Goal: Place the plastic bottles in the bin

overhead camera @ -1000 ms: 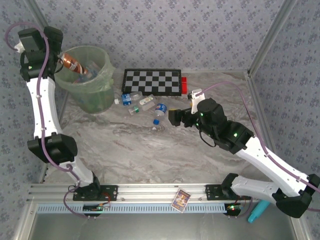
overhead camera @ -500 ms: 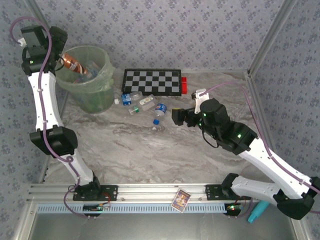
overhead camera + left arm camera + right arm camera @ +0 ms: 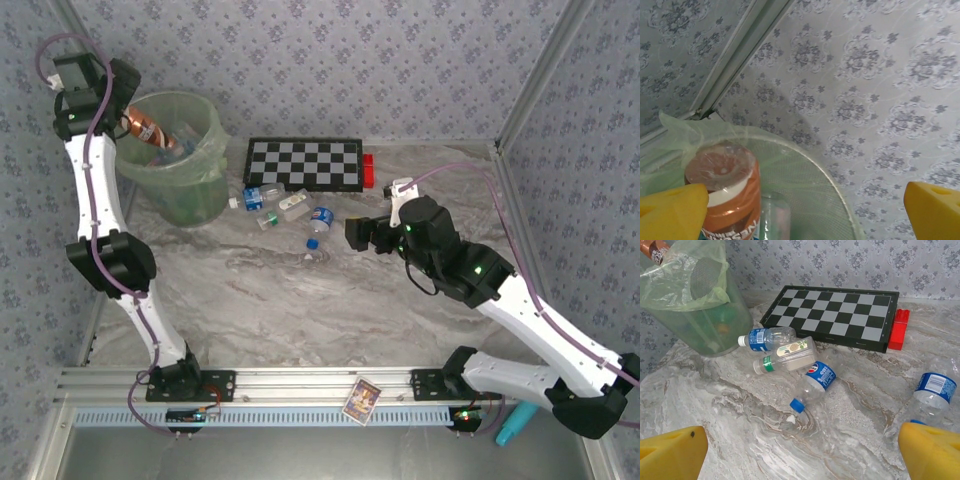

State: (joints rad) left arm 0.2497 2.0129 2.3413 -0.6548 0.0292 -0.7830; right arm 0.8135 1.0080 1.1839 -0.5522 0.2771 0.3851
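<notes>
The bin [image 3: 188, 195] stands upper left, an orange-labelled bottle [image 3: 732, 197] poking out. The left arm stretches tall, the left gripper [image 3: 802, 207] over the rim, jaws wide and empty. The right arm crouches mid-frame, its right gripper [image 3: 800, 450] spread wide and empty, facing loose plastic bottles [image 3: 790, 357] beside the checkerboard [image 3: 840, 315]. The bin's deeper contents blur behind the liner.

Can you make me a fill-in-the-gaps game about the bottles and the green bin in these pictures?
1. The small plastic block beside the black-and-white checkerboard is coloured ___.
2. The clear plastic bottle with the Pepsi label has a ___ cap.
3. The left gripper and the right gripper are both wide ___, holding nothing.
4. In the top view, the round pale green bin stands to the ___ of the checkerboard.

Missing words: red, blue, open, left.
</notes>
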